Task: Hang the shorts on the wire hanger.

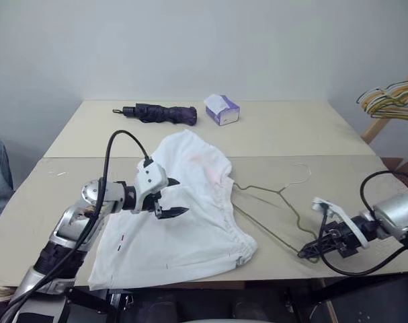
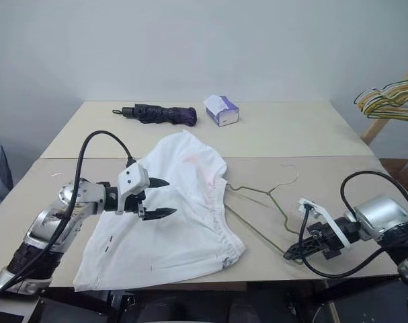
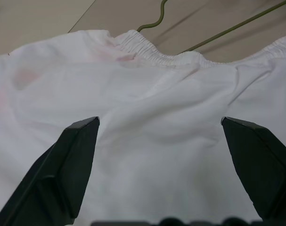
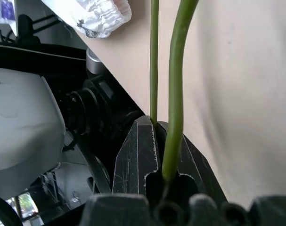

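The shorts (image 1: 190,222) are spread flat on the table (image 1: 291,134), waistband over part of the wire hanger (image 1: 277,202) lying beside them. My right gripper (image 1: 310,251) is clamped on the hanger's near corner, my left gripper (image 1: 173,197) hovers spread wide over the cloth. Tissue box (image 1: 222,109) with a tissue poking out sits at the back
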Tool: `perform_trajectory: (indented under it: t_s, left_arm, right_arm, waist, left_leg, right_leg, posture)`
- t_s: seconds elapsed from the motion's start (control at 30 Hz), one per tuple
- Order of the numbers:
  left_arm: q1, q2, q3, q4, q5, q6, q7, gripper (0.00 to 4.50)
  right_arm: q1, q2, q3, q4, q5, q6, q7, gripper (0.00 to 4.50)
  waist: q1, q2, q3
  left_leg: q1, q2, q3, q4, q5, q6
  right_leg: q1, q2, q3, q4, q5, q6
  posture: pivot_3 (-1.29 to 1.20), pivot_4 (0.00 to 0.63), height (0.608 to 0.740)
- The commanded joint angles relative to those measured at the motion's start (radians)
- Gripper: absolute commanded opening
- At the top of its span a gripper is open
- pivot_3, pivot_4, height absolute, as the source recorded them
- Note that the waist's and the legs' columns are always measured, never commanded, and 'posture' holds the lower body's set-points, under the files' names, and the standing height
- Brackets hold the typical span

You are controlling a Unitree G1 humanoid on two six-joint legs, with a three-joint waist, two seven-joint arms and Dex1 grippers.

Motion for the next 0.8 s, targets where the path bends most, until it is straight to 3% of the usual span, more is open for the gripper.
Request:
perform_trajectory:
  t_s: [0.03,0.3,0.47,0.7,0.8]
  left_arm:
    - [-0.029,-0.013,0.002,-0.025,0.005,-0.026,0.005,4.48]
    - [-0.047,-0.021,0.008,-0.013,0.011,-0.027,0.000,4.48]
    - [-0.044,-0.031,0.002,-0.006,0.015,-0.027,0.007,4.48]
    - [-0.054,-0.041,0.006,0.003,0.015,-0.023,0.010,4.48]
    - [-0.046,-0.045,0.003,0.001,0.015,-0.026,0.012,4.48]
  right_arm:
    - [-0.096,0.084,0.000,0.127,-0.014,0.009,0.059,0.00]
    - [-0.036,0.009,0.081,-0.006,0.098,-0.074,0.059,0.00]
    - [-0.146,0.197,-0.012,0.262,0.020,0.019,0.052,0.00]
    - [-0.125,0.193,0.007,0.209,0.025,0.017,0.059,0.00]
    - [-0.146,0.248,-0.038,0.280,-0.016,0.024,0.044,0.00]
  waist:
    - [-0.007,0.000,0.000]
    - [0.024,0.001,0.000]
    - [0.007,0.001,0.000]
    - [0.020,0.001,0.000]
    - [0.022,0.001,-0.001]
  left_leg:
    - [0.000,0.000,0.000,0.000,0.000,0.000]
    - [-0.011,-0.001,-0.001,0.002,0.000,0.000]
    - [-0.008,0.000,-0.001,0.007,0.000,0.001]
    - [-0.013,-0.001,-0.002,0.007,-0.002,0.002]
    - [-0.012,-0.001,-0.002,0.008,-0.002,0.003]
  right_leg:
    - [0.000,0.000,0.001,0.000,0.000,0.000]
    - [-0.010,0.000,0.000,0.002,0.000,0.000]
    - [-0.007,0.002,0.001,0.003,0.002,-0.001]
    - [-0.010,0.001,0.000,0.003,0.001,0.000]
    - [-0.010,0.001,0.000,0.004,0.002,0.001]
  posture:
    - [0.02,0.000,0.740]
    - [0.03,0.000,0.740]
    - [0.02,0.000,0.740]
    - [0.03,0.000,0.740]
    - [0.02,0.000,0.740]
